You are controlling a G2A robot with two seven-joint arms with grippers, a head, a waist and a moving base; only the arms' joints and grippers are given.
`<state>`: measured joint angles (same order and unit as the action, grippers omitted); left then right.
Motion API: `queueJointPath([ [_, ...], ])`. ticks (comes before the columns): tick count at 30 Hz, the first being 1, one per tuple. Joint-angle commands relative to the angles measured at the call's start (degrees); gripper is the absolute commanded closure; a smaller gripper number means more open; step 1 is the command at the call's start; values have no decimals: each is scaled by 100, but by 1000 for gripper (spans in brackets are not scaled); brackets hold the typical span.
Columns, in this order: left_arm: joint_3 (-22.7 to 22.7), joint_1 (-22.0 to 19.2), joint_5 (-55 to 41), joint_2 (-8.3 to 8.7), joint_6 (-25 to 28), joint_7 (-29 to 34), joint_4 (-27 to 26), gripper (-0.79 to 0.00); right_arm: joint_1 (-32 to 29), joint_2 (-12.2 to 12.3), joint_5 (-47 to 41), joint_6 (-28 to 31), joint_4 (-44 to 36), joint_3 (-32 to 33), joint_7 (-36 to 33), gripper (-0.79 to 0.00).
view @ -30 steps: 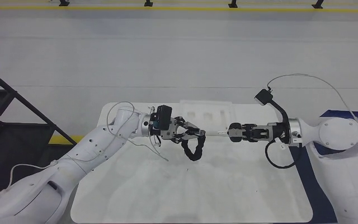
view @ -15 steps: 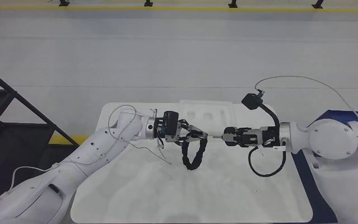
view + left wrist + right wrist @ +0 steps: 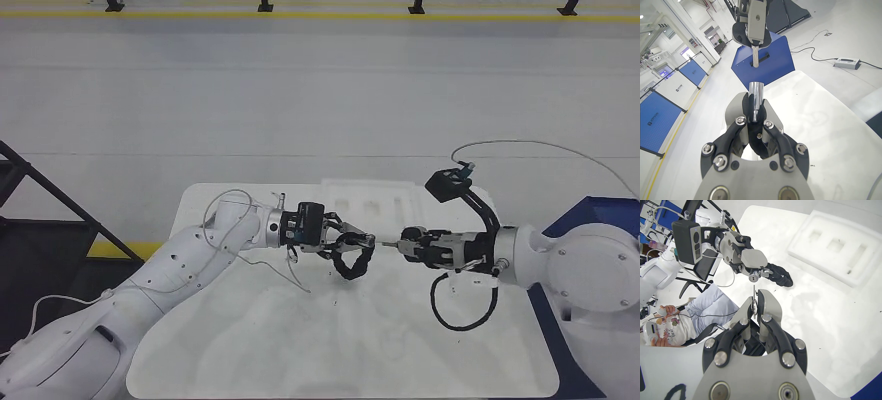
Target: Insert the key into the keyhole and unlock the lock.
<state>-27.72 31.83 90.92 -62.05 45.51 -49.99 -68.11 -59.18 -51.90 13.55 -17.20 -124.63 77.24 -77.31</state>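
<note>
My left gripper (image 3: 352,241) is shut on the lock (image 3: 756,94), a chrome cylinder that sticks out past its fingertips. The lock's black cable loop (image 3: 351,264) hangs below it over the table. In the right wrist view the keyhole face (image 3: 753,277) points toward me. My right gripper (image 3: 403,243) is shut on the key (image 3: 754,303), whose thin blade sticks out toward the cylinder. In the left wrist view the key blade (image 3: 755,57) lines up with the cylinder end, a small gap apart. The two grippers face each other above the table's middle.
A white foam tray (image 3: 370,200) with several recesses lies at the table's far edge, behind the grippers. A blue box (image 3: 764,62) stands off the table beyond the right arm. The white table (image 3: 340,340) is bare near its front.
The right gripper with the key has moved left toward the lock, and the left gripper has edged right. The gap between key and cylinder has shrunk. The cable loop has swung.
</note>
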Motion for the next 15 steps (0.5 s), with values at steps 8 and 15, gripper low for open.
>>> queueJointPath([
  [8, -16, -58, 106, -112, 139, -72, 111, 0, 93, 3, 136, 46, 46, -308, 163, 0],
  [15, -35, -32, 164, -173, 224, -130, 223, 0, 147, 20, 303, -7, 40, -412, 208, 0],
])
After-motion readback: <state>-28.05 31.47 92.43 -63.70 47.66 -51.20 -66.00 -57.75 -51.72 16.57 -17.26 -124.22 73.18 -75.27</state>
